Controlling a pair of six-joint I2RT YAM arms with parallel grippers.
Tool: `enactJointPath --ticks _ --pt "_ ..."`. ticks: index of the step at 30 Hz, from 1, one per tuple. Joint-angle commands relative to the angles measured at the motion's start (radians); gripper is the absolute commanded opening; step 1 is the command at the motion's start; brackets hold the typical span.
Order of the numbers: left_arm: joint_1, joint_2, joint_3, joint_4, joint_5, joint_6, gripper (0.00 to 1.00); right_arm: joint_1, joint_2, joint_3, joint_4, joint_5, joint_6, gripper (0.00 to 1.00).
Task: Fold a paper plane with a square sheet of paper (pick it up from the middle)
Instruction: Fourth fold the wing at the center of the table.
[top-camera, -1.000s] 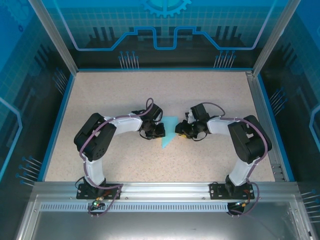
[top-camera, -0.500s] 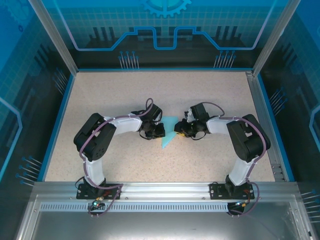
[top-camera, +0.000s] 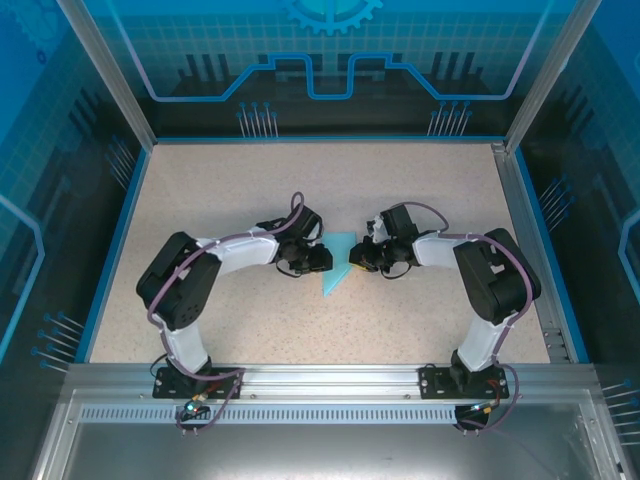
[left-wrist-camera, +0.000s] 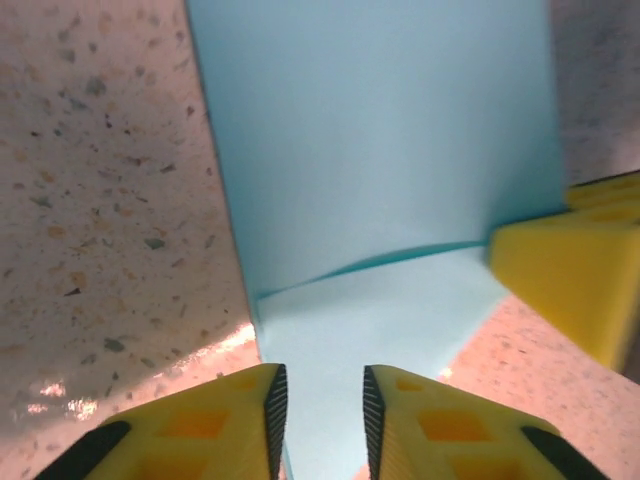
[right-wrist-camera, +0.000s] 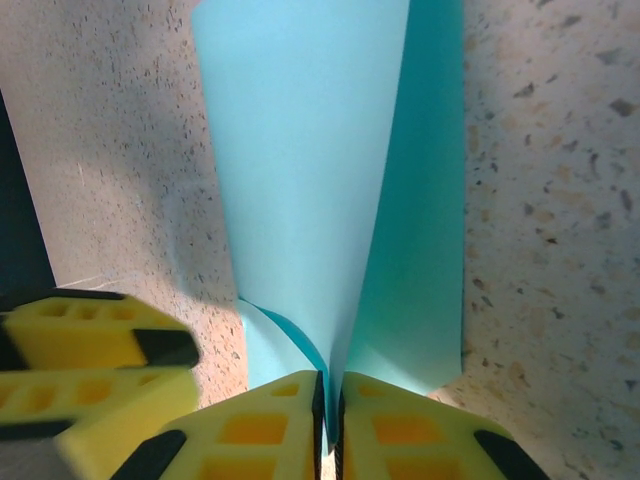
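From overhead, the turquoise paper (top-camera: 337, 266) lies near the middle of the frame on the speckled table (top-camera: 420, 190). It is a folded shape with its sharp point toward the bottom edge, right between the 2 arms.

The left gripper (left-wrist-camera: 324, 390) sits at its left side. At the bottom of the left wrist view, its 2 yellow fingers stand a narrow gap apart, with paper showing in that gap. A crease crosses the sheet just above them.

The right gripper (right-wrist-camera: 330, 390) sits at the paper's right side. At the bottom of the right wrist view, its jaws are pinched together on a raised edge of the paper, which curls up off the table there. The left gripper's fingers sit in the lower left of that view, just beside the paper.
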Motion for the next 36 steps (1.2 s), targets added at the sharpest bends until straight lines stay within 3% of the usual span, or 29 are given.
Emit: enactJointPath --ticks 1,6,14,36 --pt "-0.006 -0.087 -0.026 -0.015 -0.021 0.041 0.34 0.013 -0.009 0.019 0.012 -0.026 0.01 0.12" --pt "-0.098 -0.129 -0.045 -0.043 -0.143 0.067 0.43 0.034 -0.033 0.013 0.029 -0.003 0.063 0.12" --pt "-0.233 -0.088 -0.044 -0.072 -0.351 0.023 0.47 0.041 -0.04 0.022 0.014 0.003 0.08 0.12" --pt "-0.361 0.035 0.023 -0.08 -0.601 -0.014 0.46 0.039 -0.034 0.067 -0.036 -0.001 0.054 0.12"
